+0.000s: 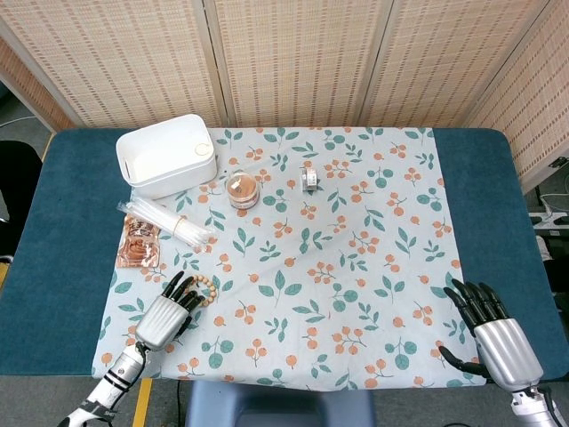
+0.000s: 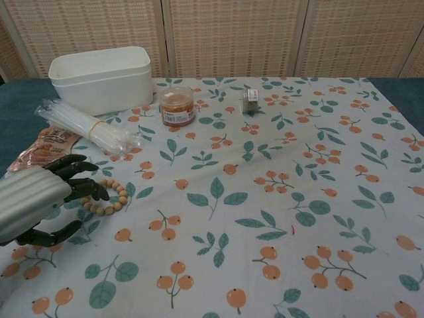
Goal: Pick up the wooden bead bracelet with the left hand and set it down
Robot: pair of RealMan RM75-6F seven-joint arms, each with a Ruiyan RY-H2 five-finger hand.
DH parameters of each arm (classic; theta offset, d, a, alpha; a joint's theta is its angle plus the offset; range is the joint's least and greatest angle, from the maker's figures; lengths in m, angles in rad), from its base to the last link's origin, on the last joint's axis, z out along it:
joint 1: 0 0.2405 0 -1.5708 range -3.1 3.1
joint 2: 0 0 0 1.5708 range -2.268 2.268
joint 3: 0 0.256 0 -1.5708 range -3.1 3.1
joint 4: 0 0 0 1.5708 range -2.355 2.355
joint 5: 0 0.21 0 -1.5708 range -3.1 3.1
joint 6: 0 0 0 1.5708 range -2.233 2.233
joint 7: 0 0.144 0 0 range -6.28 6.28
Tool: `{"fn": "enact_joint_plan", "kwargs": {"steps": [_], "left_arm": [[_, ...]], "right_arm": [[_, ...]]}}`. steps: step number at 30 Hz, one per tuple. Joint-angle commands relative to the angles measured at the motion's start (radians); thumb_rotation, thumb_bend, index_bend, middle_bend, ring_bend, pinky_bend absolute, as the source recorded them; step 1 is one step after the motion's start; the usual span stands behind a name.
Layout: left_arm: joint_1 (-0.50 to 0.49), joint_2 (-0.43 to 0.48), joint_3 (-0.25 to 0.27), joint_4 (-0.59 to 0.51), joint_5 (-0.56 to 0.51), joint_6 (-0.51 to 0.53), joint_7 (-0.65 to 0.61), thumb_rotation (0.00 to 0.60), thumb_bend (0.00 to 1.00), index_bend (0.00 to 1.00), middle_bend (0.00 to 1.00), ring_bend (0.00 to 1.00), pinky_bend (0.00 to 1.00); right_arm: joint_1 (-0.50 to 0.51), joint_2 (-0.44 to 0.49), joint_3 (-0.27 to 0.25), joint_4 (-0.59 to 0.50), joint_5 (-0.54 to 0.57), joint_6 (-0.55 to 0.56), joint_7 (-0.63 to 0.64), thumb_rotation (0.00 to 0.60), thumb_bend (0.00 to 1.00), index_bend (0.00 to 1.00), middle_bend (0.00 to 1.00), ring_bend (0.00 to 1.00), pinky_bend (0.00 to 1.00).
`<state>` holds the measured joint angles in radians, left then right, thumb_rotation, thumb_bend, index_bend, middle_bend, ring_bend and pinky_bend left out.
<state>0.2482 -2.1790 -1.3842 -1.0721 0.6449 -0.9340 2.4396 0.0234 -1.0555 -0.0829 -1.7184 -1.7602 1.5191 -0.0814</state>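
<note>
The wooden bead bracelet [image 1: 204, 286] [image 2: 111, 199] lies flat on the floral cloth, near its left side. My left hand [image 1: 165, 314] [image 2: 38, 199] is down at the cloth just short of it with fingers apart and curved; its fingertips [image 2: 93, 191] cover the bracelet's near-left beads. Nothing is held, and I cannot tell whether the fingertips touch the beads. My right hand [image 1: 494, 338] rests open at the cloth's front right corner, far from the bracelet; only the head view shows it.
Behind the bracelet lie an orange snack packet [image 1: 138, 242] and a clear bag of straws [image 1: 166, 221]. A white tub [image 1: 166, 156] stands at the back left. An orange-lidded jar [image 1: 242, 189] and a small tin [image 1: 309, 178] stand mid-back.
</note>
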Motion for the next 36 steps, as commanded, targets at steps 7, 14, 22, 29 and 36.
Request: {"fn": "enact_joint_plan", "kwargs": {"steps": [7,14,22,29,36], "left_arm": [[-0.045,-0.009,0.003,0.035,-0.004,0.038,0.038,0.600,0.48,0.29,0.31,0.09,0.01],[-0.061,-0.004,0.011,0.033,0.014,0.081,0.055,0.600,0.48,0.33,0.32,0.09,0.01],[-0.050,0.000,0.024,-0.011,0.047,0.143,0.079,0.600,0.48,0.38,0.40,0.11,0.00],[-0.041,-0.007,0.028,-0.039,0.066,0.174,0.097,0.600,0.48,0.48,0.53,0.18,0.00],[-0.046,-0.031,0.003,-0.028,0.056,0.150,0.147,0.600,0.49,0.59,0.65,0.27,0.01]], "right_arm": [[0.000,0.003,0.001,0.001,0.001,0.002,0.005,0.434,0.20,0.00,0.00,0.00,0.00],[-0.001,0.003,0.000,0.001,-0.001,0.003,0.005,0.434,0.20,0.00,0.00,0.00,0.00],[0.000,0.004,-0.001,0.001,-0.003,0.003,0.009,0.433,0.20,0.00,0.00,0.00,0.00],[-0.002,0.008,-0.002,0.002,-0.008,0.011,0.017,0.434,0.20,0.00,0.00,0.00,0.00],[-0.004,0.012,-0.003,0.002,-0.013,0.017,0.023,0.433,0.20,0.00,0.00,0.00,0.00]]}}
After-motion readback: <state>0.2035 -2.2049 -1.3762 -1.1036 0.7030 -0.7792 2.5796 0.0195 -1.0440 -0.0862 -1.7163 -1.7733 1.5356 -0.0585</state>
